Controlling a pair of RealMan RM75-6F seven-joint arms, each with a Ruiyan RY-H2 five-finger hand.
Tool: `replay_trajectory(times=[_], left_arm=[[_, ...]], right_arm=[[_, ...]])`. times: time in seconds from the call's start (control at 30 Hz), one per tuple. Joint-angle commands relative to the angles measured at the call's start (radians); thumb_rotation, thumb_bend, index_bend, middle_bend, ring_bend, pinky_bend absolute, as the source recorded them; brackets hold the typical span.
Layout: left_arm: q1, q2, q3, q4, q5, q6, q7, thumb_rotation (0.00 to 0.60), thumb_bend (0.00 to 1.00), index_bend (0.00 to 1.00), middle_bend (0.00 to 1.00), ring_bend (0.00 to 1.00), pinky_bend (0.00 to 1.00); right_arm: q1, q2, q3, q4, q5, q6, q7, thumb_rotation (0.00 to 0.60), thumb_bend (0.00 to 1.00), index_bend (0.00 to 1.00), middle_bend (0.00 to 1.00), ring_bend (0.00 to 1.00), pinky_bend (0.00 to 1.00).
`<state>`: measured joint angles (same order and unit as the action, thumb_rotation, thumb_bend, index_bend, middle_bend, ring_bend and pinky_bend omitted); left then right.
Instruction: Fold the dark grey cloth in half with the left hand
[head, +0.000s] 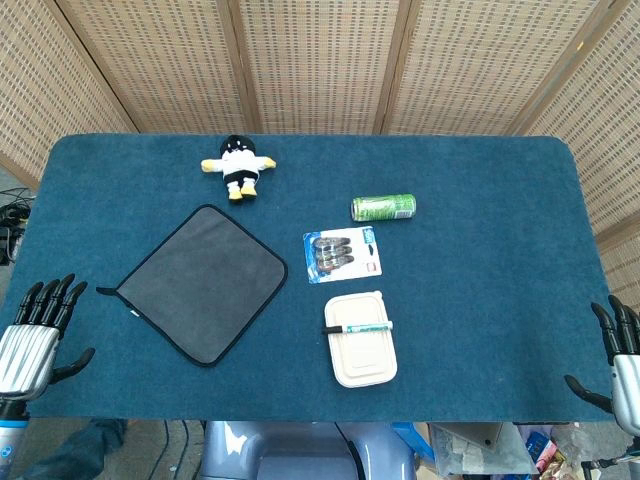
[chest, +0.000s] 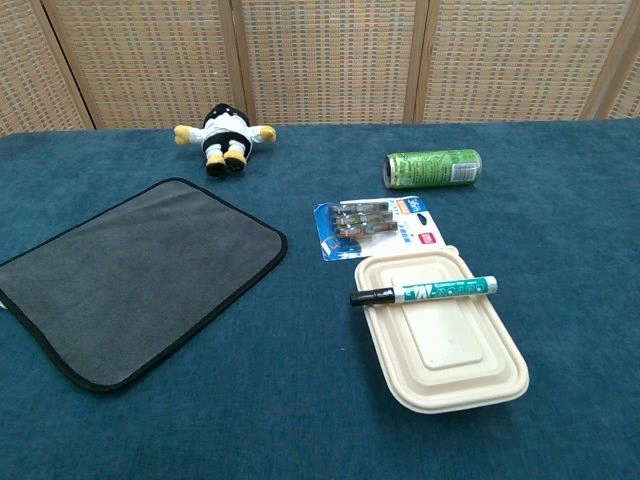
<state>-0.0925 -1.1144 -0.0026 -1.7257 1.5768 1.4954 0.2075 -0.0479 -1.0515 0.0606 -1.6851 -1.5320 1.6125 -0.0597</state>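
Dark grey cloth (head: 200, 283) lies flat and unfolded on the blue table (head: 480, 300), left of centre. Left hand (head: 35, 335) hovers at the near left edge, fingers spread, holding nothing, apart from the cloth. Right hand (head: 620, 355) at near right edge, fingers apart, empty. Right of the cloth: blister pack (head: 343, 254), lidded container (head: 361, 338) with marker (head: 357, 327) across it, green can (head: 383, 207); plush toy (head: 238, 166) beyond.

Dark grey cloth (head: 201, 284) lies flat at centre left of the tabletop (head: 480, 290); left robot hand (head: 35, 330) open at lower left, apart from it.
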Motion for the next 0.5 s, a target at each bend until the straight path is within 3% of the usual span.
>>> replay_trajectory(times=[0.03,0.5], left_arm=[[-0.001,-0.002,0.001,0.002,0.000,-0.002,0.004,0.600,0.25,0.00,0.00,0.00,0.00],[-0.044,-0.018,-0.027,0.024,-0.048,-0.073,-0.006,0.600,0.26,0.00,0.00,0.00,0.00]], right_arm=[[0.000,0.001,0.000,0.000,0.001,-0.001,0.004,0.600,0.00,0.00,0.00,0.00,0.00],[0.001,0.002,0.008,0.002,0.016,-0.004,0.022,0.600,0.00,0.00,0.00,0.00,0.00]])
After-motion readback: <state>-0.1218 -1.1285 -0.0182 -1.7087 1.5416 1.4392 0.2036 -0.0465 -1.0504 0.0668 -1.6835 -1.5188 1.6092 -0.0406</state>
